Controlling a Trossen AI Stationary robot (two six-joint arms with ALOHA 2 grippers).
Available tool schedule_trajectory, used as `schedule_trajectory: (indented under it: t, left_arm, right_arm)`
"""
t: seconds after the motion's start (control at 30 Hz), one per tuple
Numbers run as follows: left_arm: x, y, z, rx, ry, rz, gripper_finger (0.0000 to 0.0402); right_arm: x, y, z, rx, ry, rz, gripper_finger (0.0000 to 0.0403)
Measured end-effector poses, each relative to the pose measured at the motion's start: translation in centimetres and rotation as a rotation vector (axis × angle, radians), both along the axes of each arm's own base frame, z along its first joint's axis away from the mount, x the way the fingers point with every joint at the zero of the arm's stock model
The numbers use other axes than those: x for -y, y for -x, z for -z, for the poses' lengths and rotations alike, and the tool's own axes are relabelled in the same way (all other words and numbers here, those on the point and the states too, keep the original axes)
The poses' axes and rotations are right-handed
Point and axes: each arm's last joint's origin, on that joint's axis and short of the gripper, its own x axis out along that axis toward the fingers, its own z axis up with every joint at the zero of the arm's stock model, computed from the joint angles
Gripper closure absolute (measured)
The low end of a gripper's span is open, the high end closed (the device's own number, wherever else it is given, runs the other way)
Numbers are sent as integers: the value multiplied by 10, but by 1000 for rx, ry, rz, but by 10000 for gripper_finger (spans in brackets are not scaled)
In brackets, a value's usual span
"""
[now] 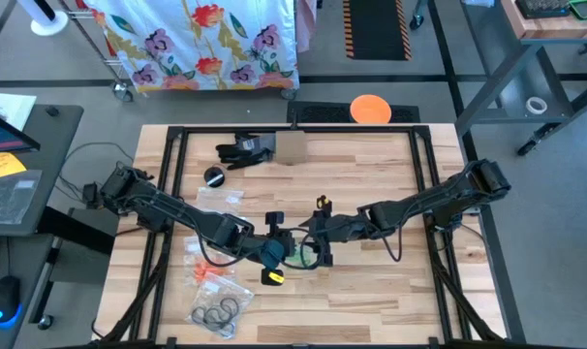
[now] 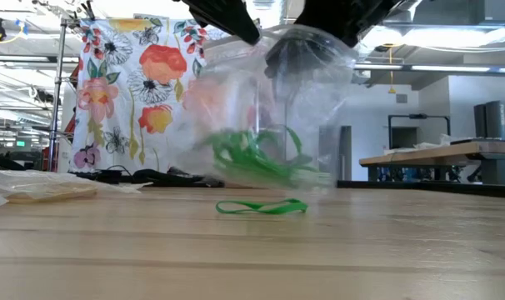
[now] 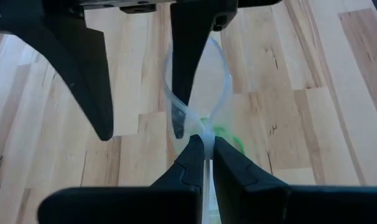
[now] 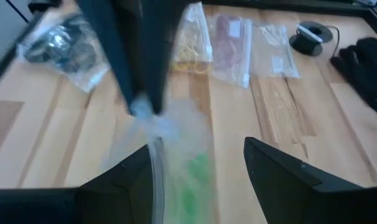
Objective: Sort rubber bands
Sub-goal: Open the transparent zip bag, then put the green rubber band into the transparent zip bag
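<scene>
While clamped on a crinkly clear bag [image 2: 269, 108], left pincer [image 3: 204, 146]; right pincer [image 4: 198, 158] apart, green loops [image 2: 257, 158] within.

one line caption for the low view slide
Clear bag of green rubber bands held above one green band on the table.

We note a table [image 1: 371, 301] of pale jointed wood planks — smooth, faintly satin. The bag [image 2: 273, 108] is thin clear plastic film, crinkled and glossy. Green rubber bands [image 2: 261, 206] look matt — the gripper fingers [image 3: 83, 68] are matt black plastic.
</scene>
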Motion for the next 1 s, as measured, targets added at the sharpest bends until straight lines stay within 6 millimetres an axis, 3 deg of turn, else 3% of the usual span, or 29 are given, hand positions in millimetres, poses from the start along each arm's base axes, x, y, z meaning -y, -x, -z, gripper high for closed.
schedule_trajectory:
  t: [0.17,0.3,0.7,1.0]
  left_arm:
    - [0,0,0,3,3,3,395]
    - [0,1,0,-5,-8,-12,394]
    - [-10,1,4,-44,-20,-63,394]
    - [-12,4,6,-79,-33,-73,393]
  right_arm:
    - [1,-2,-4,40,-12,-4,187]
    - [2,-1,-5,-36,4,3,187]
    - [-11,-1,-32,-113,21,-107,187]
    - [-5,13,-51,-154,118,-39,187]
